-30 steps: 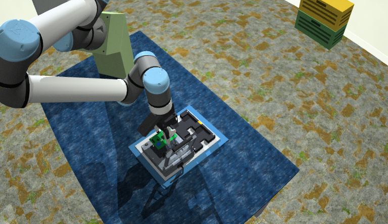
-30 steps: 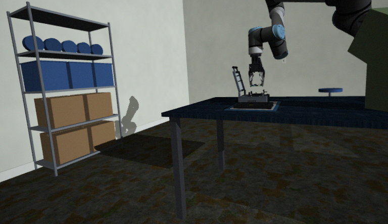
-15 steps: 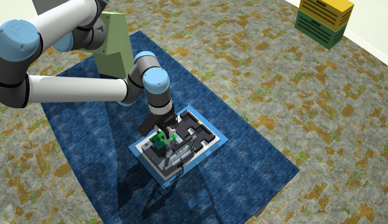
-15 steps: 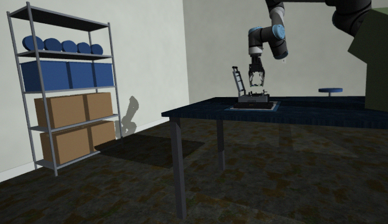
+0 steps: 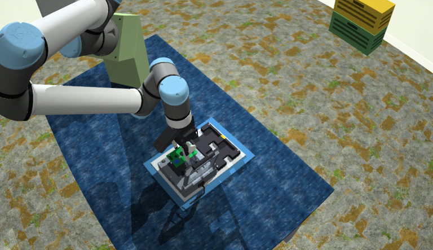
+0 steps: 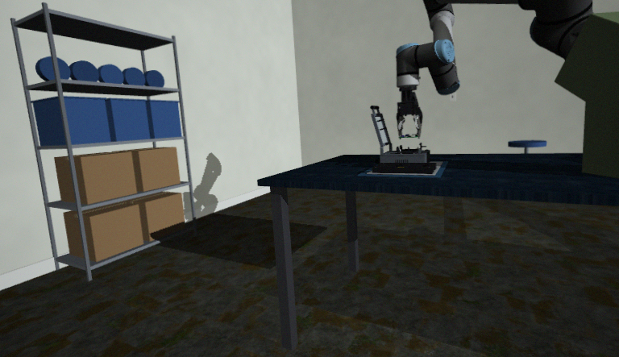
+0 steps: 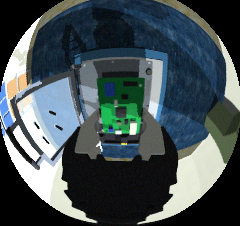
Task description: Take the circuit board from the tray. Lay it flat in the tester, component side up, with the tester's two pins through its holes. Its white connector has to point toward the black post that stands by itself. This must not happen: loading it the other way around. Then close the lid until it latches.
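My gripper [image 5: 184,154] is shut on the green circuit board [image 5: 177,158] and holds it flat a little above the grey tester [image 5: 188,174]. In the wrist view the board [image 7: 121,108] shows its component side, with the white connector [image 7: 133,128] at the edge nearest my fingers, and the tester bed lies right below it. The tester's lid [image 5: 204,167] stands open; in the exterior view the lid [image 6: 380,127] rises to the left of my gripper [image 6: 409,134]. The black tray [image 5: 217,143] lies empty beside the tester. The pins and the lone post are hidden.
Tester and tray sit on a white plate with a blue rim [image 5: 198,161] on the dark blue table [image 6: 434,175]. The robot's green pedestal [image 5: 123,49] stands at the table's back. Stacked yellow and green crates [image 5: 362,17] and a shelf rack [image 6: 105,134] stand far off.
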`<control>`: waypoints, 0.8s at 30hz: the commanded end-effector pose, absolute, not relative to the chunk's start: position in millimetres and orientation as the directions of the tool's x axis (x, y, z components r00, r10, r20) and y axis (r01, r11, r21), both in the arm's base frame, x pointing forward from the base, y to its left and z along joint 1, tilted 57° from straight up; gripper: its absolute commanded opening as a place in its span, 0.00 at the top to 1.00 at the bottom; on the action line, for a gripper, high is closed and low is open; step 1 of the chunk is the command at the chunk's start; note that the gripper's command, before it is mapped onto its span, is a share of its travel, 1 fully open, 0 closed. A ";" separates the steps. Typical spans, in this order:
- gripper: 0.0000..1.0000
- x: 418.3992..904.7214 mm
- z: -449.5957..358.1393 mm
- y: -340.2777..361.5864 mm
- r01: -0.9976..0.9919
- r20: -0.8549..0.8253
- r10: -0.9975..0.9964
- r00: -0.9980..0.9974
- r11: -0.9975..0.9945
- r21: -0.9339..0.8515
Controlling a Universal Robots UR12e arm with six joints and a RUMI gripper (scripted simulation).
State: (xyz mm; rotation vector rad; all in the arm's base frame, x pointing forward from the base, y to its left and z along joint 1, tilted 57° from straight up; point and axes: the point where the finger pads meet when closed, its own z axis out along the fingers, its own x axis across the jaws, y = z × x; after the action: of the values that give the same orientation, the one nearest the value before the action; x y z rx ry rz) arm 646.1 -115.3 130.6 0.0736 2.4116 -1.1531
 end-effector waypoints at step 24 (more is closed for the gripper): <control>0.61 662.6 110.9 -146.6 0.242 -0.429 -0.147 -0.891 0.647 -0.723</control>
State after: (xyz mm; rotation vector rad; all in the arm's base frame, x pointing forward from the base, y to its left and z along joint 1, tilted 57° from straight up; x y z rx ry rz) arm 657.6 -141.4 112.9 0.0756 2.4162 -1.1551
